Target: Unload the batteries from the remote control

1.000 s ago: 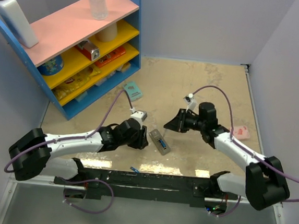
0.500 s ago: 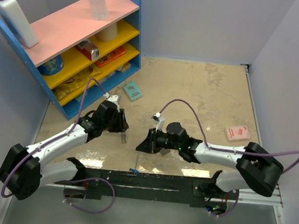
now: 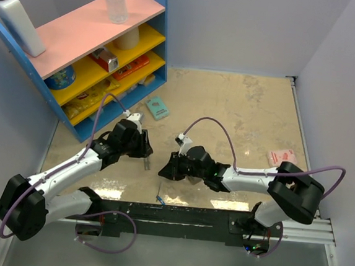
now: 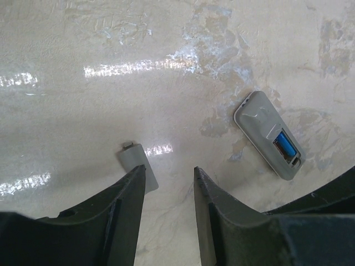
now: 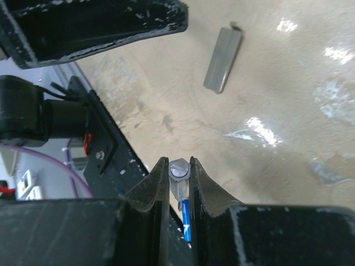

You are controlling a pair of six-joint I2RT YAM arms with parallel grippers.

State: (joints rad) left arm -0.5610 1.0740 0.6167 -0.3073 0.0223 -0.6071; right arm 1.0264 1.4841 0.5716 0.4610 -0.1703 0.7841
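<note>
The remote control [image 4: 270, 143] is lying on the table [image 4: 83, 111] with its bay open, off to the right of the loose grey cover [image 4: 136, 162] in the left wrist view. A blue battery [image 4: 284, 145] is showing in its recess. You are dealing with a light, stiff plastic bar that is probably going to skid on this glossy top, so be bracing it by its long edges, clear of the open bay. The battery is looking small, smooth and apt to roll, so I would be pinching it across its round sides or tipping it out.

Your left gripper [image 4: 169, 173] is hanging spread right over the cover, one finger at its edge. Your right gripper [image 5: 177, 162], on the remote's side of the cover, is pressing its fingers onto a small grey-tipped piece [image 5: 179, 169] with blue behind it. That is a thin stick, not a battery.
</note>
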